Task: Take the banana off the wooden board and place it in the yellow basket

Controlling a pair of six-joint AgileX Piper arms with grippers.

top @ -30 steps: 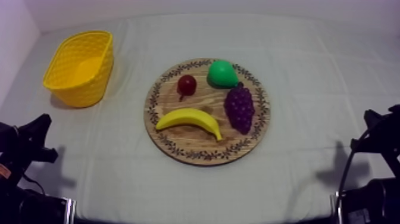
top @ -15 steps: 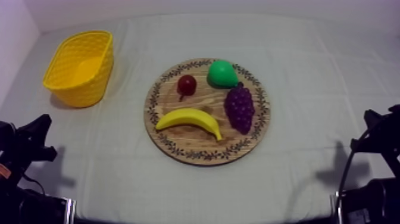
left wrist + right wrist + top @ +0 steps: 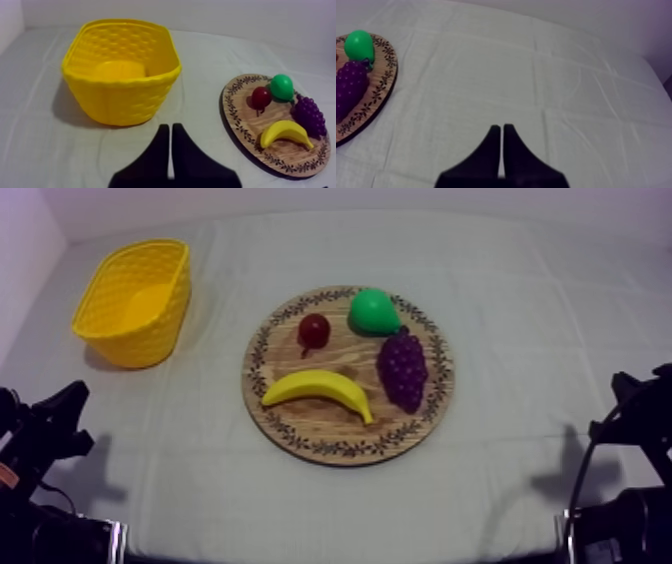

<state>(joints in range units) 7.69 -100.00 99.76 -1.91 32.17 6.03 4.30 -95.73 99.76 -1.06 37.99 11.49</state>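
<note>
Neither arm is found to have shifted since the earlier frames; nothing else is displaced. The left gripper (image 3: 170, 128) is held well above the cloth (image 3: 520, 308), its jaws pressed together on nothing. The right gripper (image 3: 501, 128) is likewise closed and empty at the near right, well apart from the fruit.

The banana (image 3: 318, 391) is left untouched on the near half of the wooden board (image 3: 345, 451), laid on its side with its curve arched away from the arms. Its right end is set just beside the bunch of grapes (image 3: 403, 368); the small red fruit (image 3: 314, 330) and the pear (image 3: 373, 311) are placed farther back. The yellow basket (image 3: 150, 338) is stood upright at the far left, apart from the board, and no fruit is seen in it.

Several faults are to be feared. If the jaws are not opened before the descent, the banana is likely to be pushed across the board rather than gripped. If it is pinched near a tapered end, it may be swung round or let slip, since its skin is judged smooth and rounded. If the approach is made too far right, the grapes could be knocked. At the release, the basket's rim may be struck and the basket tipped, or the banana left lodged across the rim.
</note>
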